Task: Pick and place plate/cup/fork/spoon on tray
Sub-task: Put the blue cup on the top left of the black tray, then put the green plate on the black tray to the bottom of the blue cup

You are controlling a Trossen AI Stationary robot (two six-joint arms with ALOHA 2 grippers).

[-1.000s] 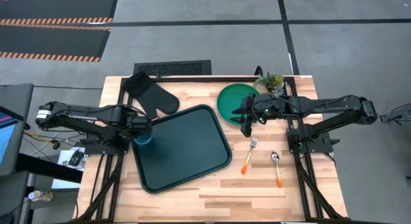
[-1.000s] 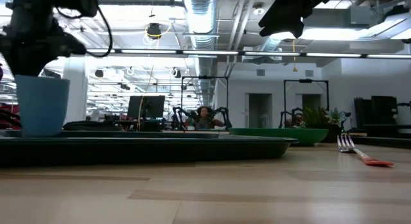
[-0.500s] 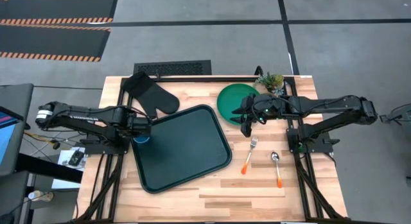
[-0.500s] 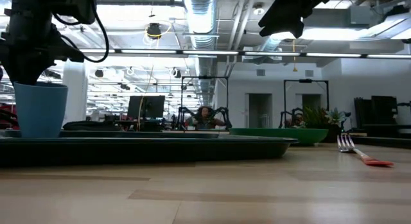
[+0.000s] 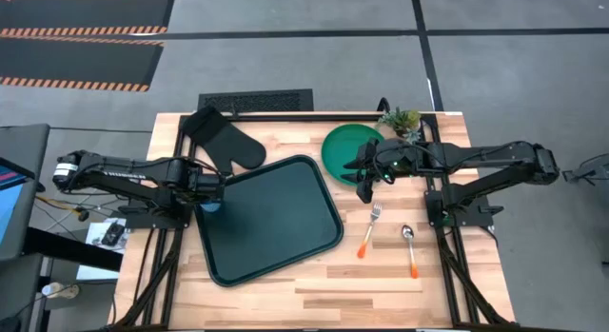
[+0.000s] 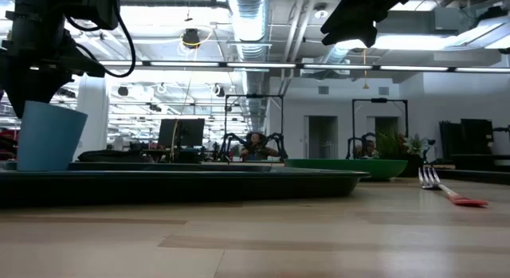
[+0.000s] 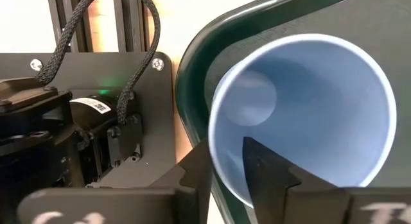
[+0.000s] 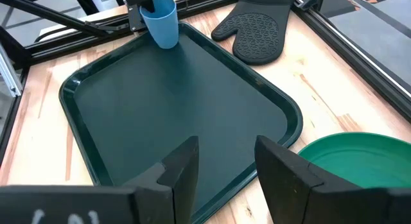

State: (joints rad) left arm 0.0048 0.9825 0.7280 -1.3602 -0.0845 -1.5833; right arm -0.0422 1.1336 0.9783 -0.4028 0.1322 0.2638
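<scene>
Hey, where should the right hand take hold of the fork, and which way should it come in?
Grip the fork by its orange handle, coming straight down from above. It lies flat on the table, clear of the spoon, with the handle the longest part, so fingers should close across its narrow width.

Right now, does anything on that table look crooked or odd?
Yes: the cup leans sideways at the tray corner instead of standing upright, its rim loose between the left gripper fingers. Nothing looks spilled or damaged.
</scene>
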